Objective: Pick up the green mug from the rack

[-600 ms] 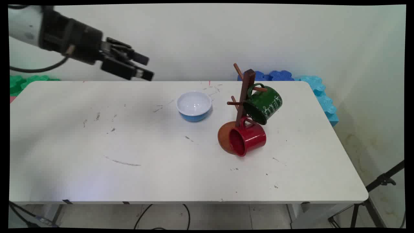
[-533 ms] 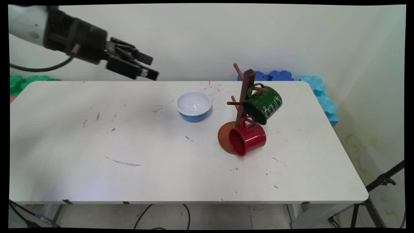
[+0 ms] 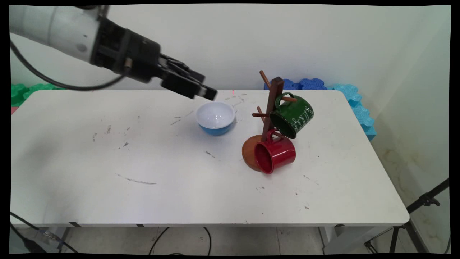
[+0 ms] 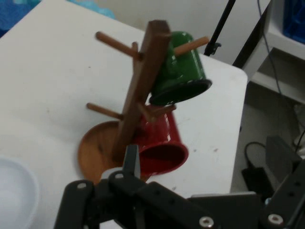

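Beside the wooden mug tree (image 3: 270, 111), hung with 2 mugs, green (image 3: 293, 116) and red (image 3: 275, 154), stands an empty blue bowl (image 3: 215, 117). Above the bowl hovers the gripper (image 3: 207, 91), holding nothing; its jaws are wide open.

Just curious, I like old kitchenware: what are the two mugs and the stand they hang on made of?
The green mug and red mug look like glossy enamelled metal, with thin rims and bright highlights, though glazed ceramic is possible. The mug stand looks like brown wood with visible grain.
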Available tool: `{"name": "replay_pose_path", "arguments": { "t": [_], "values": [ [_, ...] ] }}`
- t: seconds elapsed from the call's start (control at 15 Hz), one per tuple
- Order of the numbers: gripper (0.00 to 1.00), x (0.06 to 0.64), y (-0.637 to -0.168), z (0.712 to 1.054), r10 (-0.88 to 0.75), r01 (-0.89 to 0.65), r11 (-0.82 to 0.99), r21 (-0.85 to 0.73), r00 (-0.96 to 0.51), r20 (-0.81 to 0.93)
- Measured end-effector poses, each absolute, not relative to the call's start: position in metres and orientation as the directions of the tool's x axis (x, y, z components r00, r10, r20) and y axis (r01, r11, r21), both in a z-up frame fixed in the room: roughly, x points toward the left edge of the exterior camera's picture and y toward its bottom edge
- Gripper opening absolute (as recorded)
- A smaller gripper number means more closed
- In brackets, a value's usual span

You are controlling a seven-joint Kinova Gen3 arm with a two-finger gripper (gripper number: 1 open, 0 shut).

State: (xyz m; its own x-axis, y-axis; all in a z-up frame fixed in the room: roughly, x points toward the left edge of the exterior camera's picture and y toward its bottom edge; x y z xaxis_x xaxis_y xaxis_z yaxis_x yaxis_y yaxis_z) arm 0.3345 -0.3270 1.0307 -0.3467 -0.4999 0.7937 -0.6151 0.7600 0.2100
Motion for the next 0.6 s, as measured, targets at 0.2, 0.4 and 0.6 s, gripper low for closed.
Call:
{"name": "replay_pose_path", "arguments": {
  "t": [0.2, 0.4, 0.6],
  "values": [
    [1.00, 0.307, -0.326, 1.023, -0.512, -0.614, 0.754, 0.232, -0.330, 0.793],
    [1.00, 0.282, -0.323, 1.008, -0.537, -0.630, 0.734, 0.254, -0.310, 0.784],
    [1.00, 0.260, -0.321, 0.990, -0.559, -0.647, 0.713, 0.272, -0.290, 0.777]
  ]
}}
